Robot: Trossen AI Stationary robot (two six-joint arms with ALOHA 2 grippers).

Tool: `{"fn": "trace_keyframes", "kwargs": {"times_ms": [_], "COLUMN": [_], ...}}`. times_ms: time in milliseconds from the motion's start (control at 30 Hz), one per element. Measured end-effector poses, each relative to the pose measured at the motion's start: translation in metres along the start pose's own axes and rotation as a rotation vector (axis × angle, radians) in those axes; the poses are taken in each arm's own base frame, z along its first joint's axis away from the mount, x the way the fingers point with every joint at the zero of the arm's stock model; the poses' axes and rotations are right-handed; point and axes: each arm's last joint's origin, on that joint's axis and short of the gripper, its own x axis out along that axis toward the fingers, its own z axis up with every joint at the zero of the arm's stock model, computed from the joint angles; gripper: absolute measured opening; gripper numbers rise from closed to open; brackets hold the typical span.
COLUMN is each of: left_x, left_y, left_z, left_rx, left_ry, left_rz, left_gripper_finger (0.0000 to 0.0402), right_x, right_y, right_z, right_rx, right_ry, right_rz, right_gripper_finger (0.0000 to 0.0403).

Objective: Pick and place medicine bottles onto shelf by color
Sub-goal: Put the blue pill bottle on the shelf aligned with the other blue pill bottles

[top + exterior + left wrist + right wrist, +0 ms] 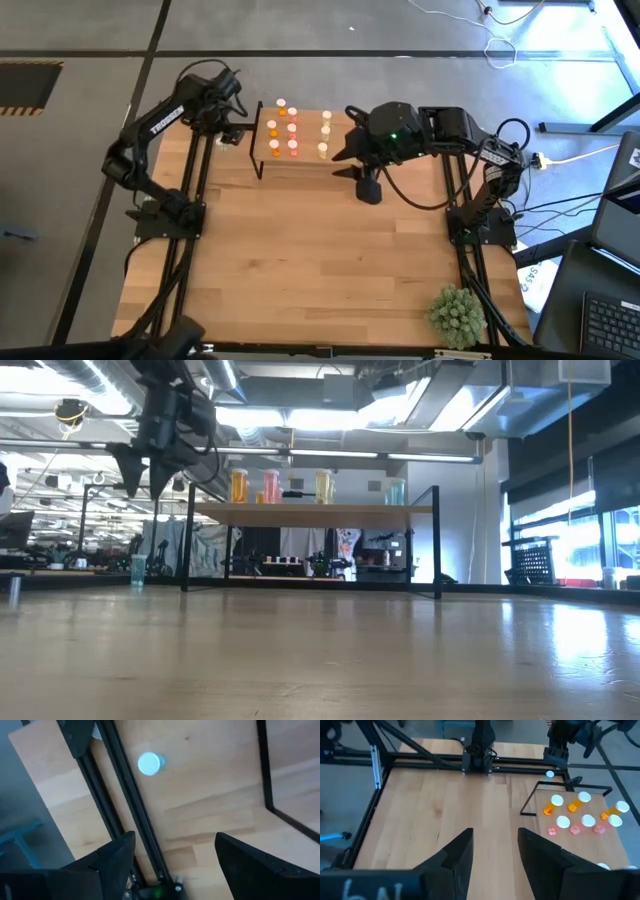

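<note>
- Bottles stand on the shelf at the table's far edge; one pale bottle stands on the table left of it.
- Left gripper hovers near that bottle, wide open, empty.
- Right gripper hangs just right of the shelf, parted, empty.
- White lettering on the left arm reads "TROSSEN".

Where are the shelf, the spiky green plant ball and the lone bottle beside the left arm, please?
shelf (305,156): high view, bare front edge of board.
plant ball (458,316): high view, middle.
lone bottle (149,763): left wrist view, its cap.
</note>
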Motion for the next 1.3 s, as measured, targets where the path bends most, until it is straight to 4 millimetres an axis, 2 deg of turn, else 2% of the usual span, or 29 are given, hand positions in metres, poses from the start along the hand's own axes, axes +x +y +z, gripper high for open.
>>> {"fn": "trace_keyframes", "kwargs": {"times_ms": [267, 433, 667, 833, 1067, 1300], "left_x": [0.024, 0.042, 0.06, 0.065, 0.072, 0.073], "left_y": [-0.005, -0.002, -0.001, 0.001, 0.007, 0.013], "left_z": [0.024, 0.035, 0.042, 0.044, 0.054, 0.053], "left_rx": [-0.005, 0.054, 0.191, 0.195, 0.328, 0.218], "left_ry": [-0.033, -0.002, 0.076, 0.094, 0.042, 0.064], "left_rz": [0.084, 0.144, 0.09, 0.045, 0.018, -0.039], "left_gripper_finger": [0.0269, 0.0269, 0.0269, 0.0269, 0.0269, 0.0269], "right_x": [0.0, 0.0, 0.0, 0.0, 0.0, 0.0], "right_y": [0.0, 0.0, 0.0, 0.0, 0.0, 0.0], "right_z": [0.005, 0.006, 0.008, 0.008, 0.008, 0.008], "right_rx": [0.069, 0.117, 0.119, 0.118, 0.115, 0.113], "right_ry": [-0.052, -0.066, -0.079, -0.079, -0.078, -0.078], "right_rz": [-0.001, 0.0, 0.0, 0.0, 0.0, 0.001], "right_gripper_finger": [0.0158, 0.0158, 0.0158, 0.0158, 0.0158, 0.0158]}}
